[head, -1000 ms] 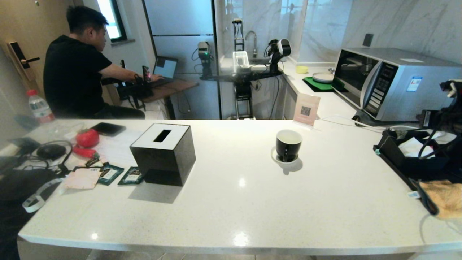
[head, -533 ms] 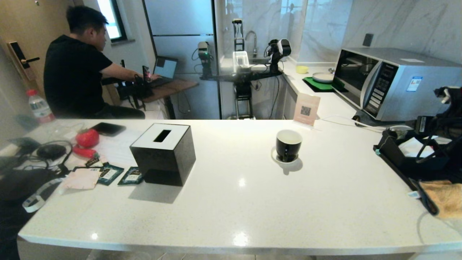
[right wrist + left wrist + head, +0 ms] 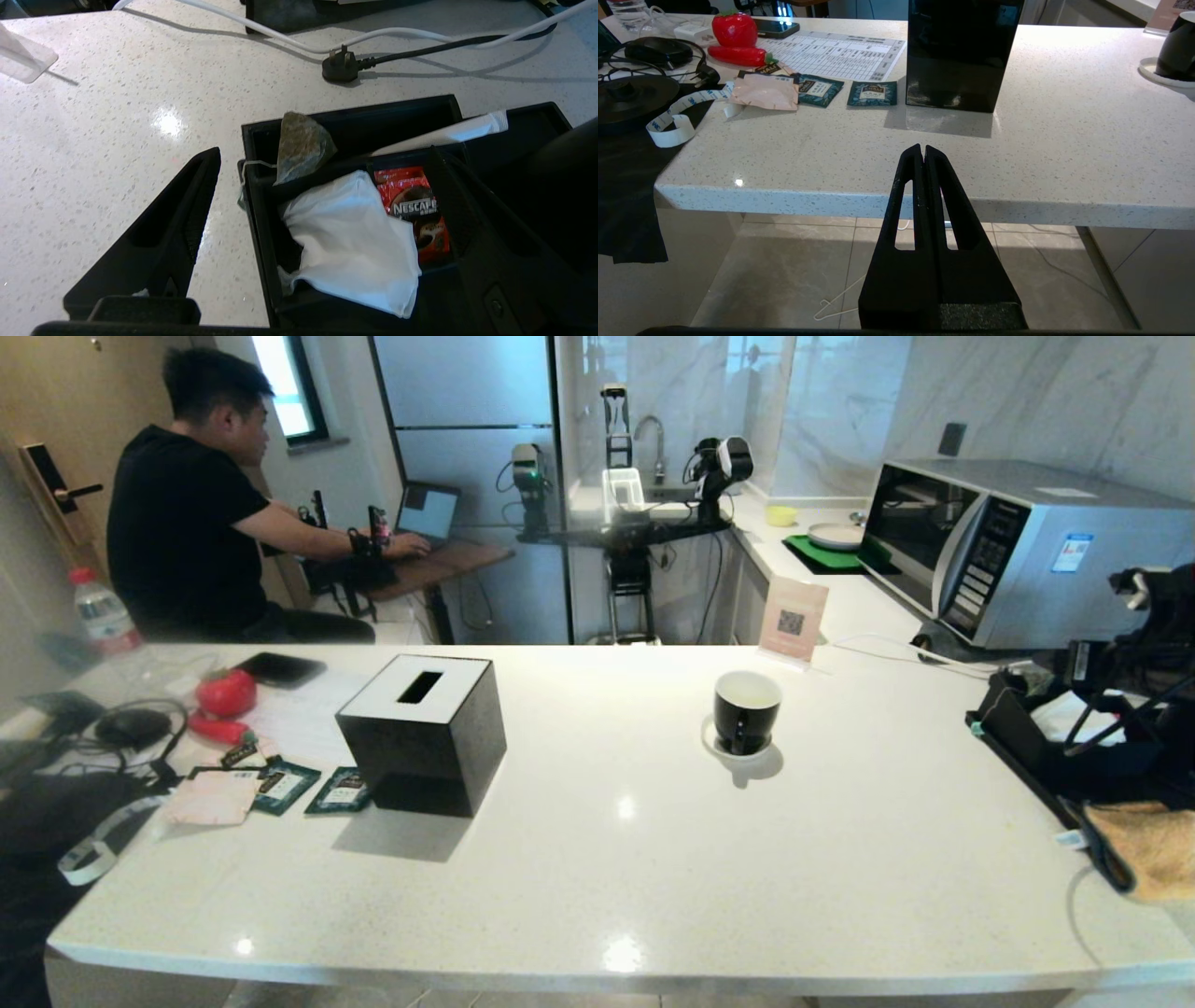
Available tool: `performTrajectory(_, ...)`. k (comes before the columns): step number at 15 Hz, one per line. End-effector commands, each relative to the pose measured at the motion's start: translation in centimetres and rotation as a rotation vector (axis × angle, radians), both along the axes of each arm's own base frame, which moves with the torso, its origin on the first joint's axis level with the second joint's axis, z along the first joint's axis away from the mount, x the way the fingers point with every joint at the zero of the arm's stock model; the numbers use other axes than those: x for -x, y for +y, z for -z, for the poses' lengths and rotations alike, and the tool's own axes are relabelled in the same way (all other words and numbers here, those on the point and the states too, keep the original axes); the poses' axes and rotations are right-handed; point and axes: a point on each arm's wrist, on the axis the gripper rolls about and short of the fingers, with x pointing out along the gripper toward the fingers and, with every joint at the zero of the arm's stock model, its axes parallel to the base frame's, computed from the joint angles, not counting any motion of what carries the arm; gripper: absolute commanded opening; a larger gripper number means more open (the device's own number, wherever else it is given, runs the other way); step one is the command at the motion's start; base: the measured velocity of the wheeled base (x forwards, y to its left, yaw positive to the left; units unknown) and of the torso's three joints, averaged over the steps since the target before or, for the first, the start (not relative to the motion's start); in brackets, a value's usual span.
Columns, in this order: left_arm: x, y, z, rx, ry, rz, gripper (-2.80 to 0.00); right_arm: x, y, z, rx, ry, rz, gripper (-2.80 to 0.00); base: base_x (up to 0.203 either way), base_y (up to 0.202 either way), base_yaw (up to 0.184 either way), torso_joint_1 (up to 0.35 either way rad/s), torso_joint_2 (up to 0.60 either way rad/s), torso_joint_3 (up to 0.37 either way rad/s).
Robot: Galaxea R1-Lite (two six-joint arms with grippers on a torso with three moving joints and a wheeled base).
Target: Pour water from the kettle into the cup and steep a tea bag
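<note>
Black right gripper [image 3: 322, 196] fingers spread, empty, tea bag [image 3: 301, 147] between them; should descend straight, pinching bag only.

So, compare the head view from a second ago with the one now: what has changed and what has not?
The right arm, at the right edge over the black tray, has shifted slightly left and lower. The seated person has leaned back a little. The cup, tissue box and sachets stayed put.
</note>
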Motion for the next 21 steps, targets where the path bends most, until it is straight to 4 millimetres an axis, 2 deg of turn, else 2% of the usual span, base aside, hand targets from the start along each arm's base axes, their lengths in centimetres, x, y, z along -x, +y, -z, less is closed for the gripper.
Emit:
performTrajectory(1, 0.0, 0.0, 0.0, 0.0, 0.001, -0.001, -2.8, -1.0, -0.5, 0.8, 0.0, 0.003, 0.0, 0.0, 0.0, 0.0, 0.0, 0.0, 0.0, 0.0)
performTrajectory(9, 0.0, 0.0, 0.0, 0.0, 0.001, -0.001, -2.8, -2.1, -1.0, 3.1, -0.016, 0.036, 0.002, 0.0, 0.0, 0.0, 0.0, 0.0, 0.0, 0.0)
performTrajectory(21, 0.0, 0.0, 0.0, 0.0, -0.001, -0.001, -2.8, -2.5, -1.9, 4.2, -0.017, 0.045, 0.017, 0.0, 0.0, 0.0, 0.0, 0.0, 0.0, 0.0)
